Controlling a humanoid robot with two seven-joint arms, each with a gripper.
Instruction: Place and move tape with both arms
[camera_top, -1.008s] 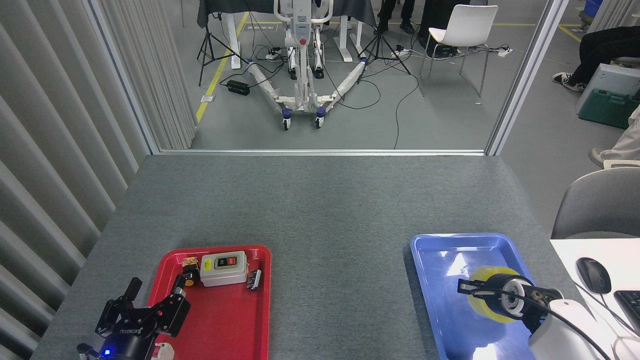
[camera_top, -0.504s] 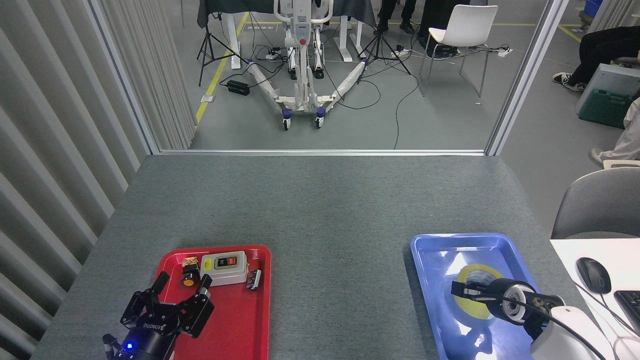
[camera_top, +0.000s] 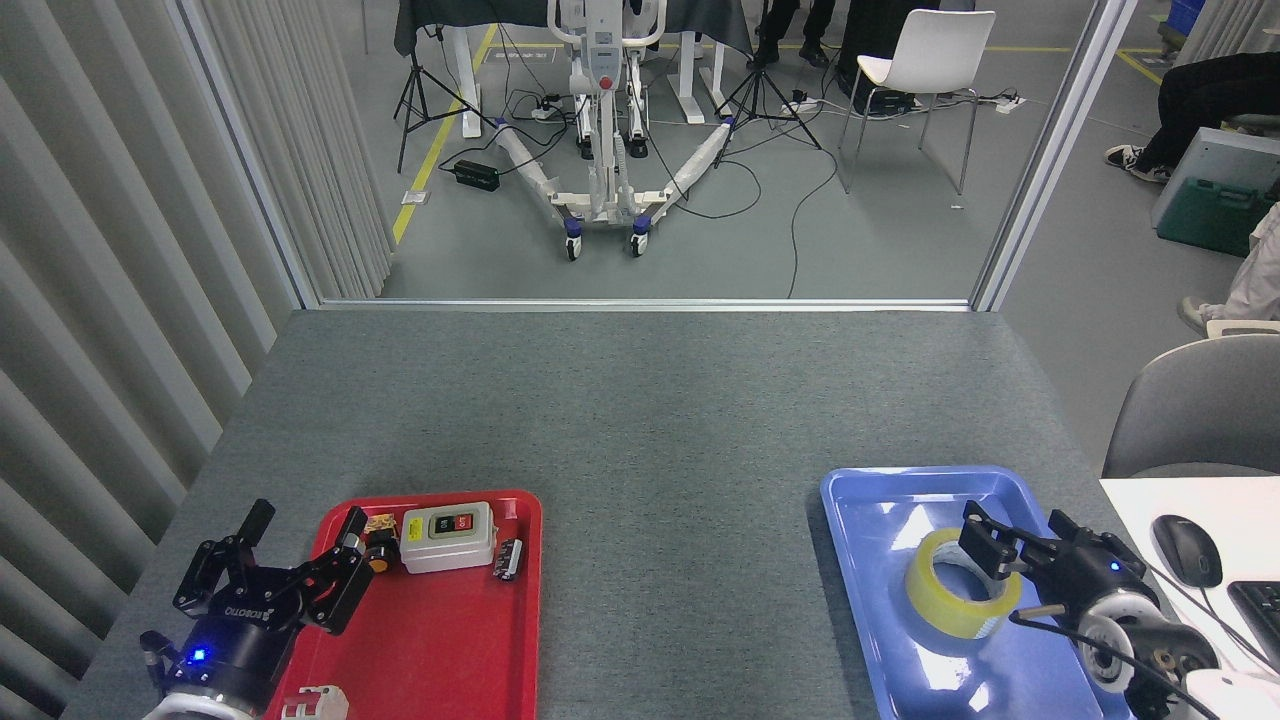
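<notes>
The yellow tape roll (camera_top: 938, 603) lies flat in the blue tray (camera_top: 880, 520), its core hole facing up. My right gripper (camera_top: 1025, 542) comes in from the lower right and is open. One black finger (camera_top: 988, 545) hangs over the roll's right rim, and the other fingers stand apart to the right of the roll. My left gripper (camera_top: 300, 535) is open with nothing between its fingers. It hovers over the left edge of the red tray (camera_top: 450, 640).
The red tray holds a grey switch box (camera_top: 447, 536), a small yellow-capped button part (camera_top: 379, 556) and a small metal piece (camera_top: 510, 558). A white desk with a mouse (camera_top: 1186, 549) adjoins the table at right, behind it a grey chair (camera_top: 1200, 410).
The tape went from upright in my right gripper to lying flat in the blue tray. The right gripper let go and drew back to the right. My left gripper swung right, then back left.
</notes>
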